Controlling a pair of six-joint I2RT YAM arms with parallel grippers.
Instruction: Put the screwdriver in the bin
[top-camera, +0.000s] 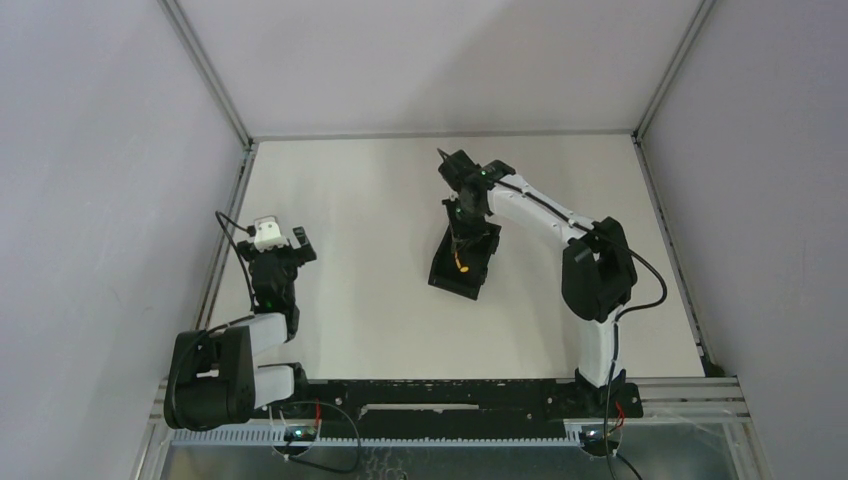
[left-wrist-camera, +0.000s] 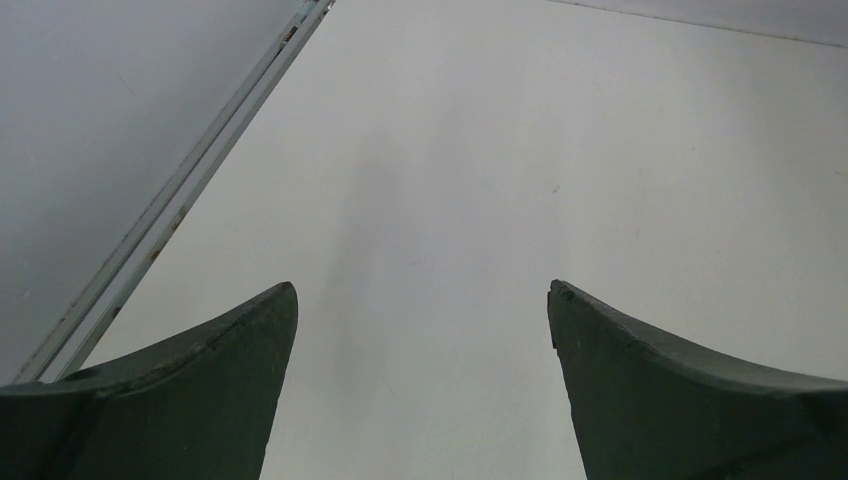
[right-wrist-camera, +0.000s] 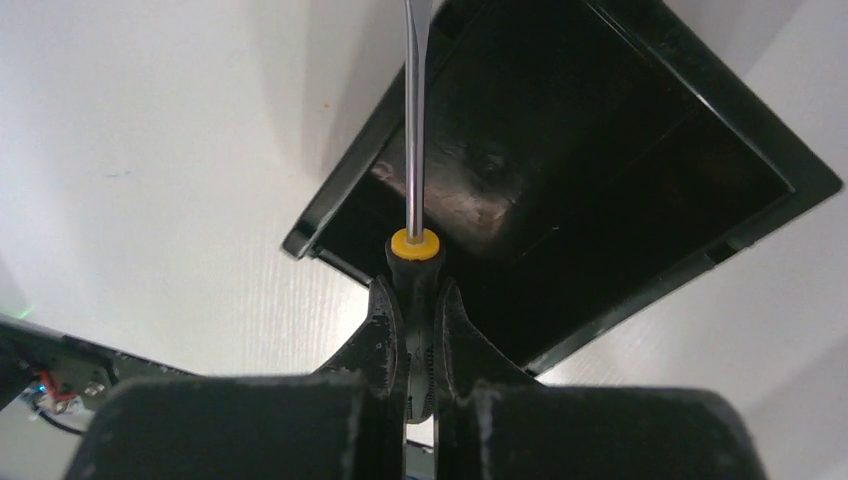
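Observation:
The black bin (top-camera: 463, 267) sits near the middle of the white table. My right gripper (top-camera: 463, 243) hangs over its far end, shut on the screwdriver (top-camera: 460, 260). In the right wrist view the gripper (right-wrist-camera: 414, 290) clamps the black handle of the screwdriver (right-wrist-camera: 414, 150). Its yellow collar and silver shaft point forward along the left rim of the bin (right-wrist-camera: 620, 130), above the open inside. My left gripper (top-camera: 292, 246) is open and empty at the left of the table, and it shows open in the left wrist view (left-wrist-camera: 422, 300).
A metal rail (left-wrist-camera: 190, 190) runs along the table's left edge, close beside my left gripper. Grey walls enclose the table at the left, back and right. The arm bases stand on the black rail (top-camera: 440, 395) at the near edge.

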